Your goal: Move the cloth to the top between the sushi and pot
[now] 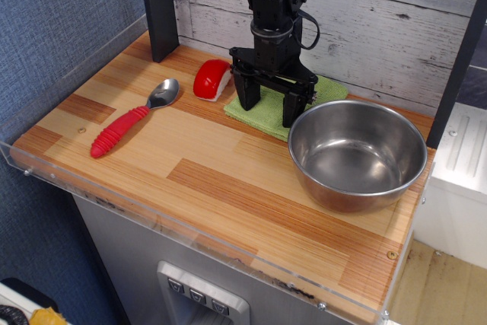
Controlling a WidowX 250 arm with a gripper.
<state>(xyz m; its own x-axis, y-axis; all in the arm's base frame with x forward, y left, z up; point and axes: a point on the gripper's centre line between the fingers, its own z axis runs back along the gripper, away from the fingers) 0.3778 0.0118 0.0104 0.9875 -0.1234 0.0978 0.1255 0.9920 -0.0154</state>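
Note:
The light-green cloth (268,115) lies flat on the wooden table at the back, between the red-and-white sushi (211,80) on its left and the steel pot (356,154) on its right. My black gripper (271,114) points straight down over the cloth with its fingers spread wide. The fingertips (248,102) sit at or just above the cloth surface. Nothing is between the fingers. Part of the cloth is hidden behind the gripper.
A red-handled metal spoon (131,120) lies at the left of the table (228,188). A black post (158,13) stands at the back left. A clear plastic rim runs along the front and left edges. A plank wall closes the back.

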